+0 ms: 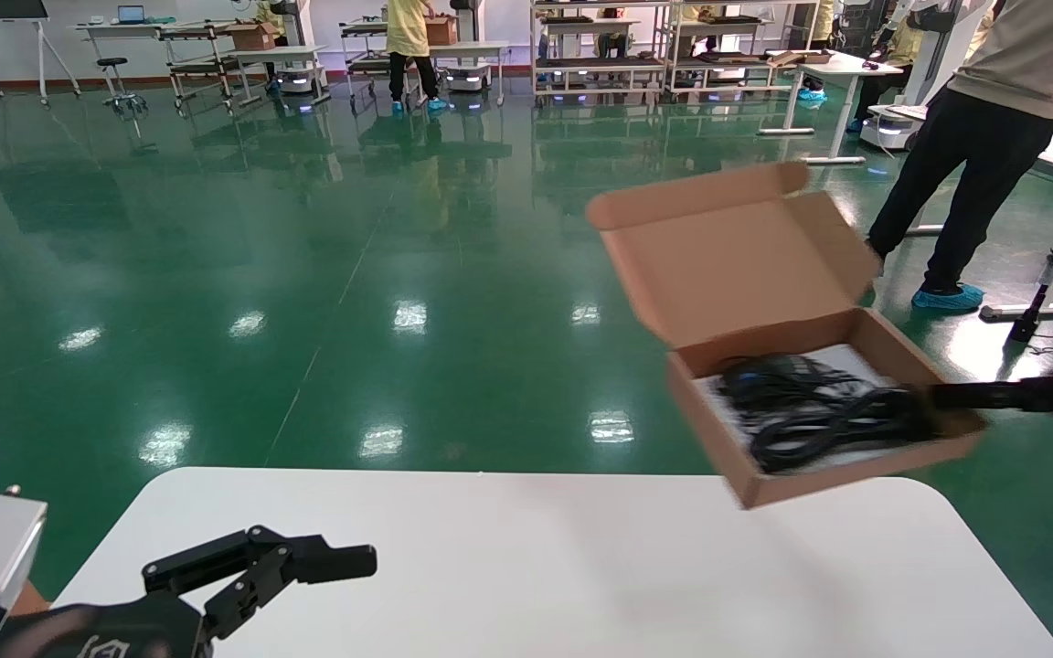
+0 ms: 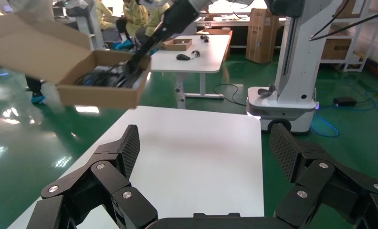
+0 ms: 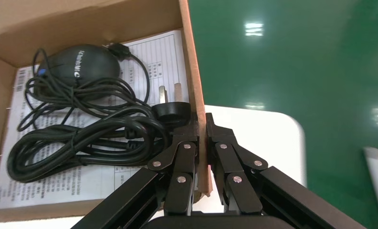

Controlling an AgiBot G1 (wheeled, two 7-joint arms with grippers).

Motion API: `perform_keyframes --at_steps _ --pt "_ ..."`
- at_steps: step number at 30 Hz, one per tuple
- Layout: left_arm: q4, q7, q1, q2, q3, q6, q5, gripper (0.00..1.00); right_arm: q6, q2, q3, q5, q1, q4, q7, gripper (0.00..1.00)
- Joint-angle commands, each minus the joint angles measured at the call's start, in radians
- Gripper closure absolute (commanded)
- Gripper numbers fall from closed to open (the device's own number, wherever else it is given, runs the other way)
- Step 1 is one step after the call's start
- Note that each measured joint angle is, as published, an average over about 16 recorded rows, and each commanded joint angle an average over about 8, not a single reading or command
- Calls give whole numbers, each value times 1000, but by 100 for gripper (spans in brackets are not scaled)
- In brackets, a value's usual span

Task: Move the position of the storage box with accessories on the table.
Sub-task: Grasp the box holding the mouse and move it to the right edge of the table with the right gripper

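The brown cardboard storage box (image 1: pixel 769 475) hangs in the air above the far right corner of the white table (image 1: pixel 536 567), lid flap open and tilted back. Inside lie a black coiled cable bundle (image 1: pixel 819 407) with a black adapter (image 3: pixel 77 64) on a white printed sheet (image 3: pixel 163 57). My right gripper (image 3: pixel 201 119) is shut on the box's right side wall (image 3: pixel 194 86), one finger inside and one outside. The box also shows in the left wrist view (image 2: pixel 99 93). My left gripper (image 2: pixel 204 148) is open and empty, high over the table's near left part.
A person in black trousers (image 1: pixel 965 174) stands beyond the table's far right. A white desk (image 2: pixel 196 57) and a white robot base (image 2: pixel 292 90) stand past the table's right side. Green floor surrounds the table; shelves and desks are far off.
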Motion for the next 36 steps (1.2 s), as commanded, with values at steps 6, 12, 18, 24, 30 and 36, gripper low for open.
perform_keyframes --at_steps 6,12,18,24,30,36 --pt "0 0 0 0 0 0 0 0 -2 83 -8 -12 19 -18 -37 100" --pt "0 0 0 0 0 0 0 0 39 131 1 0 -17 -32 -72 100" --pt "0 0 0 0 0 0 0 0 108 162 17 24 -77 -45 -101 100" --pt "0 0 0 0 0 0 0 0 219 166 35 51 -156 -56 -118 100" --pt "0 0 0 0 0 0 0 0 314 155 54 77 -239 -61 -126 100" --pt "0 0 0 0 0 0 0 0 340 151 73 102 -304 -54 -133 100"
